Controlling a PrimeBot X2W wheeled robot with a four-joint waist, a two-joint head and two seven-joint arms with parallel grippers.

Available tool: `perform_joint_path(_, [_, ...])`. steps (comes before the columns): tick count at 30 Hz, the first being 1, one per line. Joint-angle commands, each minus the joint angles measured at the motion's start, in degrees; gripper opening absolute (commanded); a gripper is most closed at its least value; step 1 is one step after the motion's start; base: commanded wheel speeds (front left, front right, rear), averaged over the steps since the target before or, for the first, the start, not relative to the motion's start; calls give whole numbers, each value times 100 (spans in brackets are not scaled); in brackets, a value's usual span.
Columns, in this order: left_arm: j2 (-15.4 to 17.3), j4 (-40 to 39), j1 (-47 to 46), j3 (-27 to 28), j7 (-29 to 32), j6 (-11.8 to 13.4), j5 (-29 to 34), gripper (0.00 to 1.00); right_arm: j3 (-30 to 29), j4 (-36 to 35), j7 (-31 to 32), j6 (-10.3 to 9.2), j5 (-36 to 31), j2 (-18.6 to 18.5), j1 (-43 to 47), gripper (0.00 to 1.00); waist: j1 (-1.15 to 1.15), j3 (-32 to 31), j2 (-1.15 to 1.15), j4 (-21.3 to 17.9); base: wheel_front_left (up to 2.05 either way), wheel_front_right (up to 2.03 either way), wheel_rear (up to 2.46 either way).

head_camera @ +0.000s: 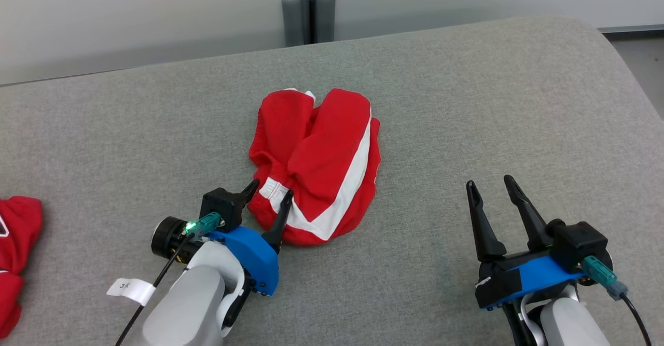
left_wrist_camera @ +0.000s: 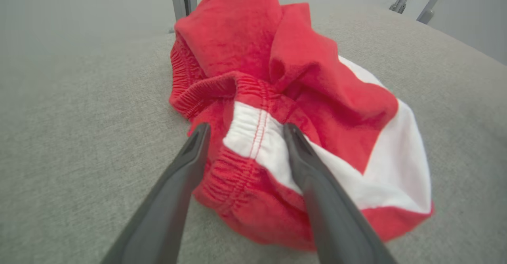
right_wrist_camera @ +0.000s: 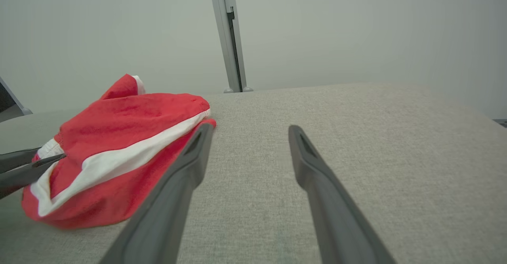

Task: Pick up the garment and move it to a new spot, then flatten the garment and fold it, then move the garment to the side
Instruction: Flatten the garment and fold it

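Lining up the first grab, nothing moved yet.
My left gripper [head_camera: 271,188] straddles the crumpled garment [head_camera: 316,164] at frame centre, fingers spread, unpinched; right gripper [head_camera: 489,181] waits wide, lower right.

The garment [head_camera: 316,164] lies mid-counter [head_camera: 467,102]. The left gripper [head_camera: 271,188] is at its near left edge, jaws either side of the waistband [left_wrist_camera: 249,137]. The right gripper [head_camera: 489,181] is well apart to the right. Another cloth [head_camera: 15,252] lies at the counter's left edge, and a post [head_camera: 308,9] stands behind.
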Motion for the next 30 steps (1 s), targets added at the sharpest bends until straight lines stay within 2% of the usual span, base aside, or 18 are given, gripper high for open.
perform_joint_path(1, [20,140,-139,-80,-21,-4,-62,100,2,-12,-29,3,45,-21,-71,100,-1,12,0,-34,0,0,0])
perform_joint_path(4, [14,431,-272,-236,-51,-4,-182,100,18,-24,-29,3,63,-21,-71,100,-1,29,0,-104,0,0,0])
perform_joint_path(5, [8,504,-315,-290,-76,-4,-217,89,7,-28,-30,3,67,-22,-70,100,-1,33,0,-119,0,0,0])
perform_joint_path(6, [5,575,-348,-346,-104,-4,-261,62,4,-37,-30,3,71,-21,-66,100,-1,33,0,-135,0,0,0])
perform_joint_path(7, [1,635,-370,-381,-139,-4,-298,28,-1,-44,-30,3,70,-21,-59,100,-1,32,0,-145,0,0,0])
perform_joint_path(8, [-3,695,-391,-424,-175,-4,-341,0,-14,-48,-30,3,69,-21,-47,100,-1,29,0,-150,0,0,0])
perform_joint_path(13, [29,833,-461,-420,-555,-3,-465,0,-97,-47,-29,3,30,-21,69,100,-1,-51,0,-60,0,0,0])
perform_joint_path(18, [33,571,-115,-247,-731,118,-449,0,-107,-27,-27,3,4,-22,175,100,-1,-197,0,178,0,0,0])
perform_joint_path(30, [220,-1193,1706,633,-752,644,-442,0,-150,63,-26,3,-51,-22,253,100,-1,-379,0,684,0,0,0])
